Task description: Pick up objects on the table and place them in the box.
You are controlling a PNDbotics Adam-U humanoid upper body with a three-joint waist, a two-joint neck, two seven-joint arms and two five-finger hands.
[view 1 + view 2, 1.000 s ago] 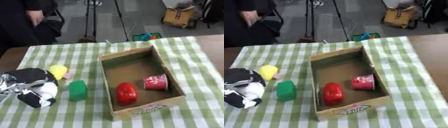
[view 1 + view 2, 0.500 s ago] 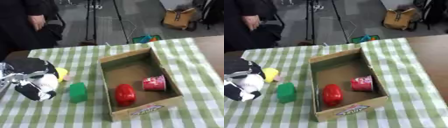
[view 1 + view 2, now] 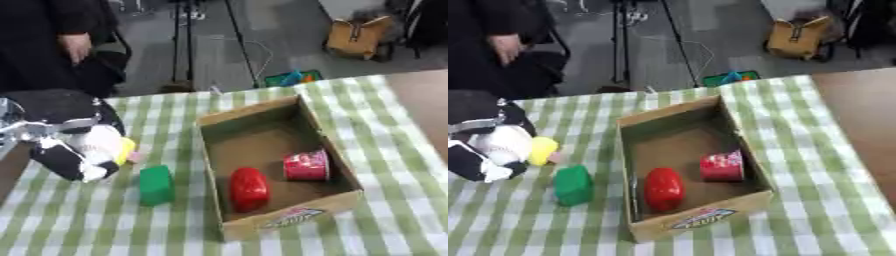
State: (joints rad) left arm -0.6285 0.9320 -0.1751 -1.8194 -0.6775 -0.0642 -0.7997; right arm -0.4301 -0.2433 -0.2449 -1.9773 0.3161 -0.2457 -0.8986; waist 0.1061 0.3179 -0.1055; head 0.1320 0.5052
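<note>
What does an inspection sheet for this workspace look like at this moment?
Surface: table under a green and white checked cloth.
Job's things: cardboard box open, holding a red object and a pink cup on its side; green block and yellow object lie on the cloth to the box's left.
Clutter: nothing seen.
Robot hands: left robot hand at the left edge, next to the yellow object; whether its fingers are curled cannot be told. Right robot hand not in view.
Cables: a thin cable on the floor beyond the table.
Surroundings: tripod legs, tan bag.
</note>
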